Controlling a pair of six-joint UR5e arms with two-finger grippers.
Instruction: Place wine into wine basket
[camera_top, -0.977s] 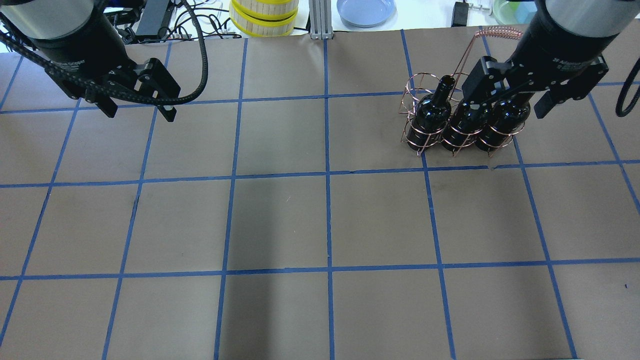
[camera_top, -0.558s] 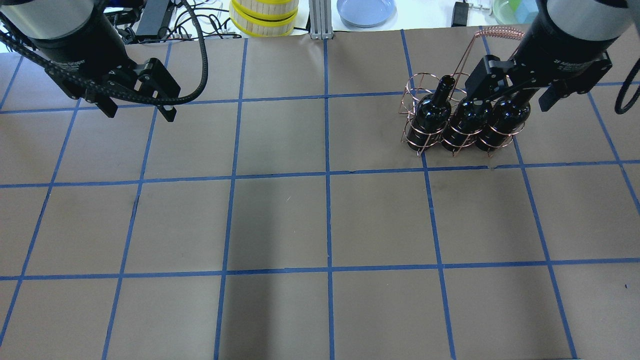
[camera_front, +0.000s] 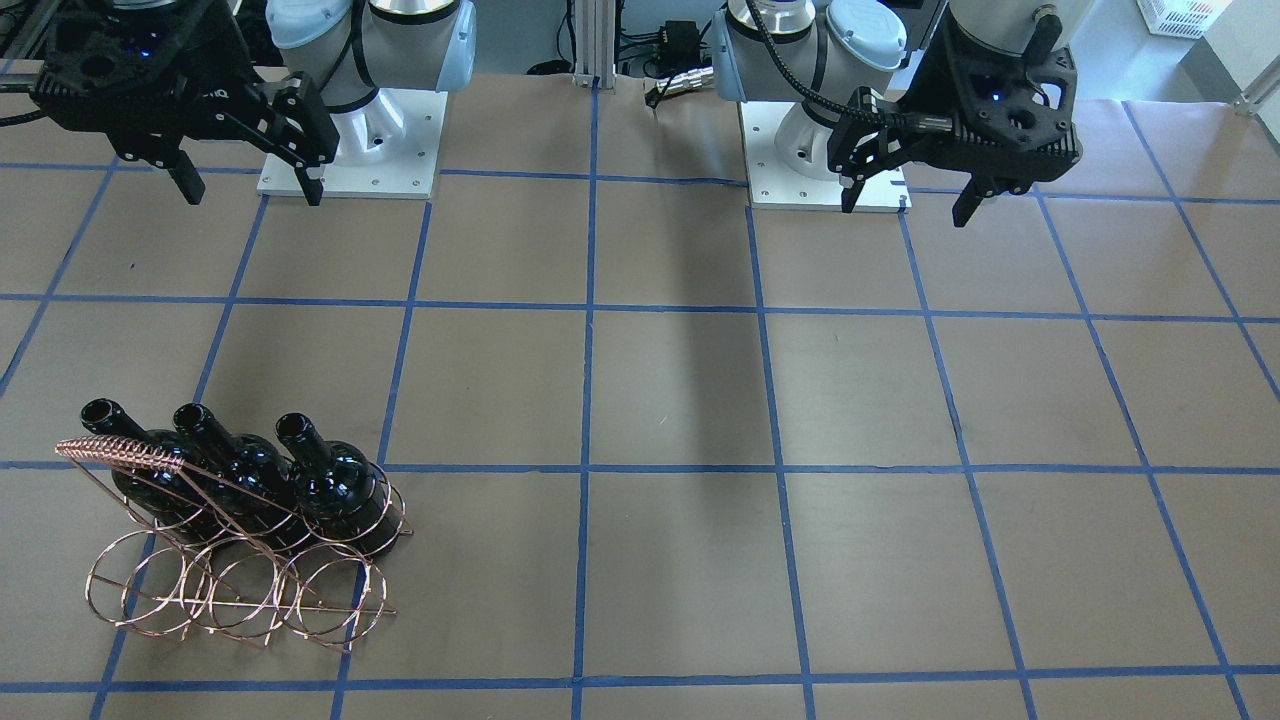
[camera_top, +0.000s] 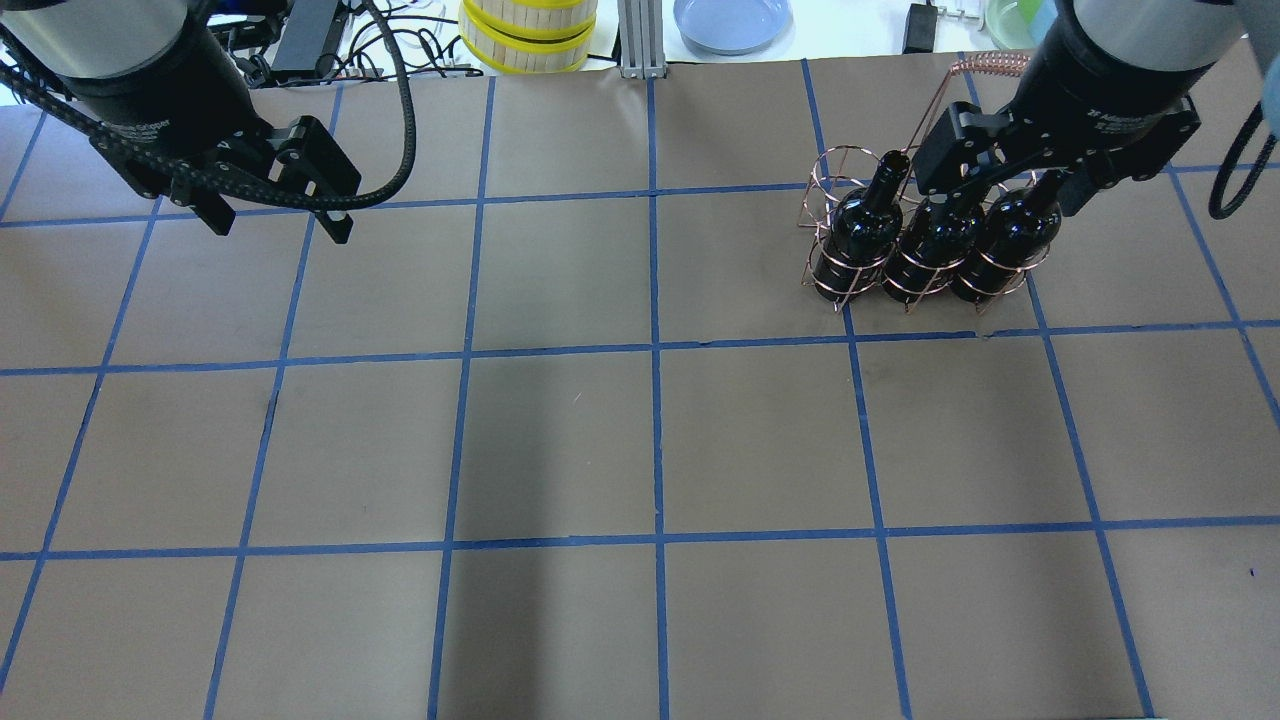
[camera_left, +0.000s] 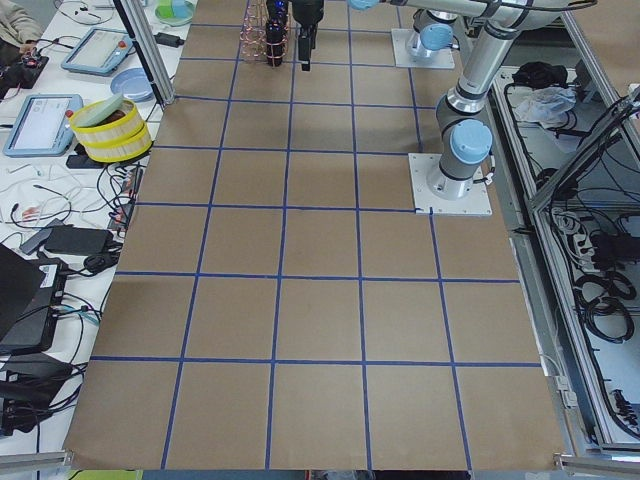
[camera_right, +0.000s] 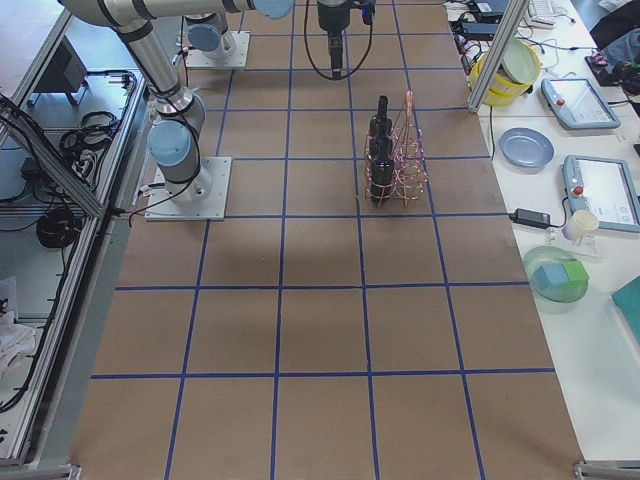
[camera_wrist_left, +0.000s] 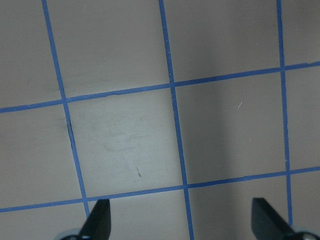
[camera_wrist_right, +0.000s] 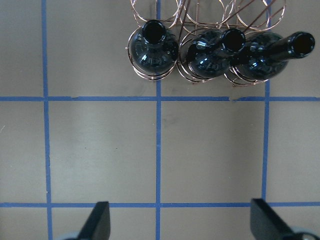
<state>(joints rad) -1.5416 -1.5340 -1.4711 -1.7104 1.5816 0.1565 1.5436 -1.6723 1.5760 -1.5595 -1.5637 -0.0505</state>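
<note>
Three glossy black wine bottles (camera_top: 858, 235) (camera_top: 930, 245) (camera_top: 1005, 240) stand side by side in the copper wire wine basket (camera_top: 822, 175), in the row of rings nearest the robot. They also show in the front view (camera_front: 335, 480) and the right wrist view (camera_wrist_right: 152, 50). The basket's far row of rings (camera_front: 235, 600) is empty. My right gripper (camera_top: 1000, 185) is open and empty, high above the bottles and touching nothing. My left gripper (camera_top: 280, 225) is open and empty over bare table at the far left.
The basket's coil-wrapped handle (camera_top: 990, 62) rises beside my right wrist. Beyond the table's far edge are a yellow-rimmed stack (camera_top: 528, 35), a blue plate (camera_top: 732, 22) and cables. The table is brown paper with a blue tape grid.
My right gripper has barely moved above the bottles, staying open. The bottles, the basket and my left arm have not moved.
</note>
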